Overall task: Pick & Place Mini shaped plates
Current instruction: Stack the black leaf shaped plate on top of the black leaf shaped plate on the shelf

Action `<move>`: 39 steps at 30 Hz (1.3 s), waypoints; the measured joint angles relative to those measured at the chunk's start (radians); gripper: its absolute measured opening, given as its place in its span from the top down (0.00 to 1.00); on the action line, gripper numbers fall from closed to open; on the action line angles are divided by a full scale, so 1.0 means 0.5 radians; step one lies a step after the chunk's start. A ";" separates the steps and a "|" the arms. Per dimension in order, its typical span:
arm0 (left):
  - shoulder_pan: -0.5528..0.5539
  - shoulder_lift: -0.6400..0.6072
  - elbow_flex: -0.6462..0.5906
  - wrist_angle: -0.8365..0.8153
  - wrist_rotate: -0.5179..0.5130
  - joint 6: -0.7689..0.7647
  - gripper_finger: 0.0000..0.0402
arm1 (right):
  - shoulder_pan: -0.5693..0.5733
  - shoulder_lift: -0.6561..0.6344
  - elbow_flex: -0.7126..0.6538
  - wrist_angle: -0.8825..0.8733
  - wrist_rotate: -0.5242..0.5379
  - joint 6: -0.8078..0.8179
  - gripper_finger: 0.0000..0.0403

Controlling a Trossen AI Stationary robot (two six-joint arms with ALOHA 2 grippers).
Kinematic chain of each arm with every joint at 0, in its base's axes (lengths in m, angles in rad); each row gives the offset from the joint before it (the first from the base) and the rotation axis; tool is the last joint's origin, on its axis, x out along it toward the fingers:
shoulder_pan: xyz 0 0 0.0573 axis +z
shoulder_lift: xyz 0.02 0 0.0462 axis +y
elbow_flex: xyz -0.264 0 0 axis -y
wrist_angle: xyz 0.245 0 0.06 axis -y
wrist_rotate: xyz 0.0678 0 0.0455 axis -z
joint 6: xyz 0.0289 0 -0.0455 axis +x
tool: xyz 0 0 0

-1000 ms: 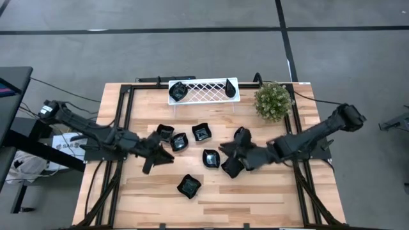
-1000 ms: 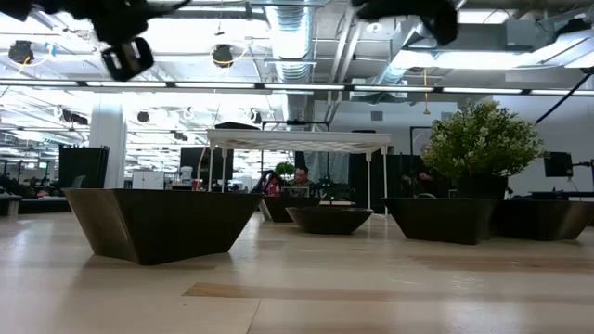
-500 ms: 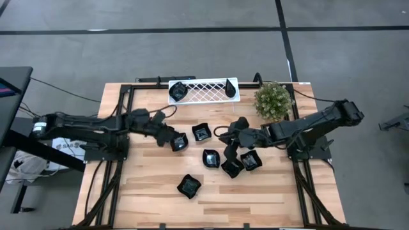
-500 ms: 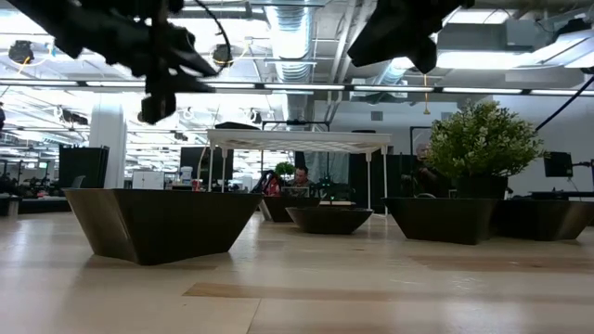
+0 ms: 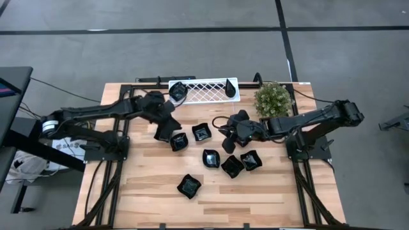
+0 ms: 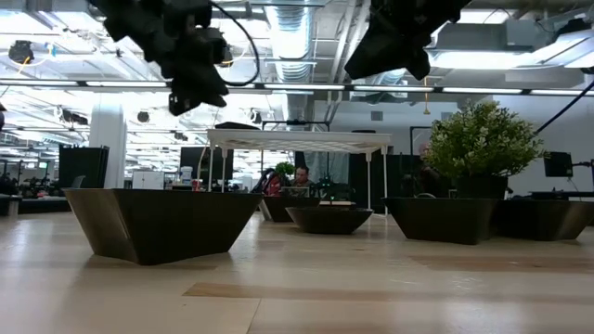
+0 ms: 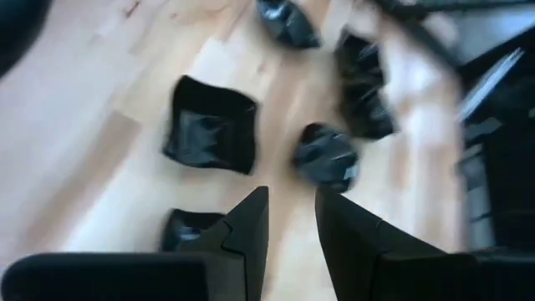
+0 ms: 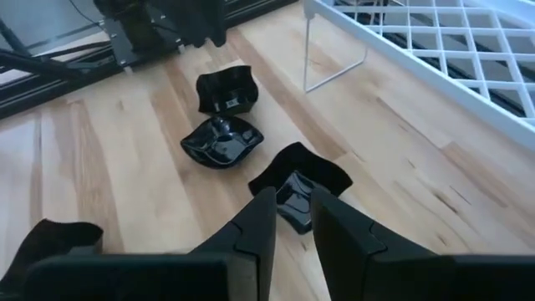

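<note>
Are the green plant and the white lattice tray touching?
Apart. The high view shows it from straight above: a strip of bare tabletop lies between the tray and the plant.

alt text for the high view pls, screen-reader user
Overhead view of a wooden table with two dark robot arms reaching inward: the left gripper and the right gripper each hang above seven loose black mini plates. A white lattice tray at the far edge holds two more, beside a green plant.
</note>
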 joint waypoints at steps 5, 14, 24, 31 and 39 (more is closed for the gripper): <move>-0.113 0.185 0.049 -0.054 -0.310 0.197 0.75 | 0.017 0.000 -0.001 0.000 -0.023 0.001 0.82; -0.212 0.419 0.049 -0.045 -0.509 0.242 0.75 | 0.093 0.000 -0.001 0.000 -0.032 0.006 0.82; -0.228 0.568 0.049 -0.045 -0.622 0.152 0.75 | 0.109 0.000 -0.001 0.000 -0.032 0.040 0.82; -0.229 0.650 0.049 -0.092 -0.678 0.122 0.75 | 0.109 0.000 -0.002 0.000 -0.032 0.074 0.82; -0.228 0.702 0.049 -0.091 -0.832 0.061 0.75 | 0.116 0.000 -0.002 0.000 -0.032 0.093 0.82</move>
